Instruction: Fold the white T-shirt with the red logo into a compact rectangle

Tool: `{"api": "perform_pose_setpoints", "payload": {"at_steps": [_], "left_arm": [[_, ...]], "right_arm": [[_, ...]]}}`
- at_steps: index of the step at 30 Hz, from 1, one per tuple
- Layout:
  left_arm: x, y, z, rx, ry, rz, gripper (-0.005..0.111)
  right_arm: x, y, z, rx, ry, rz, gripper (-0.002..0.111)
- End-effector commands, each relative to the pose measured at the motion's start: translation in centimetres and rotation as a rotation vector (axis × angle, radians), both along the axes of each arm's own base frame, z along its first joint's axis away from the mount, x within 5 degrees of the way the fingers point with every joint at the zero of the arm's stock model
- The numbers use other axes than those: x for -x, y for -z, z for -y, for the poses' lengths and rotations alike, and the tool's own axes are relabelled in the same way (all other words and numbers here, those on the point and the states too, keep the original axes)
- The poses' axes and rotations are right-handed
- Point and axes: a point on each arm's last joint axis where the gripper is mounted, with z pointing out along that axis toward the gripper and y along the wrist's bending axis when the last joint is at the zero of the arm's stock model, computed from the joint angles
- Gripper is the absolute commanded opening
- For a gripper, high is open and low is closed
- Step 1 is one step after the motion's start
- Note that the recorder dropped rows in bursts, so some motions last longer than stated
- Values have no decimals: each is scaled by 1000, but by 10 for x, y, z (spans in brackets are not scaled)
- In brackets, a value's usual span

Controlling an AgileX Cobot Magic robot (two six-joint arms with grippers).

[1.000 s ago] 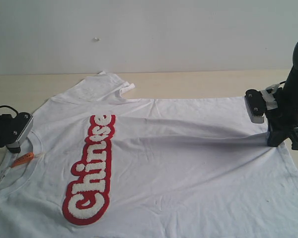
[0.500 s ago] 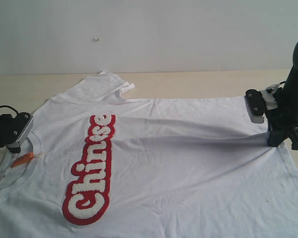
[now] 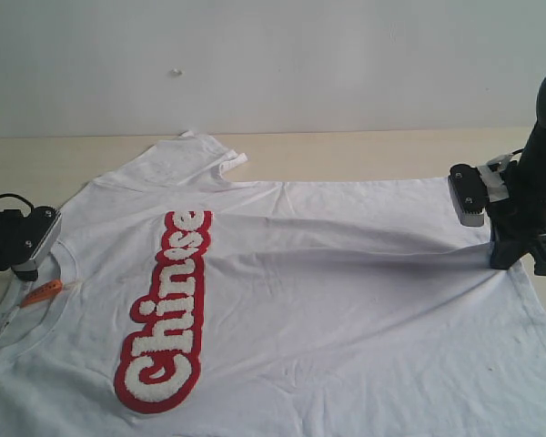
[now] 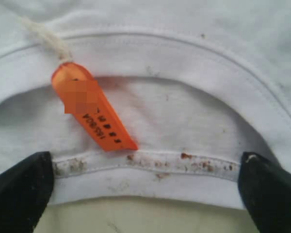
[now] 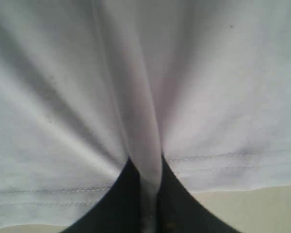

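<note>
The white T-shirt [image 3: 346, 300] lies spread flat on the table, collar to the left and hem to the right. The red logo [image 3: 168, 309] runs as a strip along the chest. My left gripper [image 4: 145, 194] stands open over the back of the collar [image 4: 150, 165], one dark finger on each side, nothing between them. The orange neck tag [image 4: 94, 109] lies just inside the collar. My right gripper [image 5: 148, 194] is shut on a pinched ridge of cloth at the hem [image 5: 233, 160]; in the exterior view it holds that edge slightly raised [image 3: 519, 255].
The pale wooden table [image 3: 364, 150] shows behind the shirt, with a white wall [image 3: 273, 64] beyond it. One sleeve [image 3: 200, 155] points toward the wall. The shirt's near part runs out of the bottom of the exterior view.
</note>
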Motion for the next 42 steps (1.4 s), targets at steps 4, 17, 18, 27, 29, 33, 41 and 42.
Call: {"api": "perform_pose_setpoints", "payload": {"at_steps": [4,17,18,27,29,33,41,42], "left_arm": [[-5,19,-2,-12,-4,46,104],[-2,19,-2,-10,-6,11,22],[-1,19,-2,-9,-5,5,4],[-1,19,-2,-11,2,7,1],[-1,19,-2,-11,2,7,1],[-1,19,-2,-11,2,5,1],[0,19,0,-7,1,-4,1],[0,19,0,-3,-4,-4,1]], "right_arm": [[5,11,2,4,-10,-55,0],[5,11,2,4,-10,-55,0],[5,11,2,4,-10,-55,0],[5,11,2,4,-10,-55,0],[5,11,2,4,-10,-55,0],[5,11,2,4,-10,-55,0],[5,11,2,4,-10,-55,0],[5,11,2,4,-10,-55,0]]}}
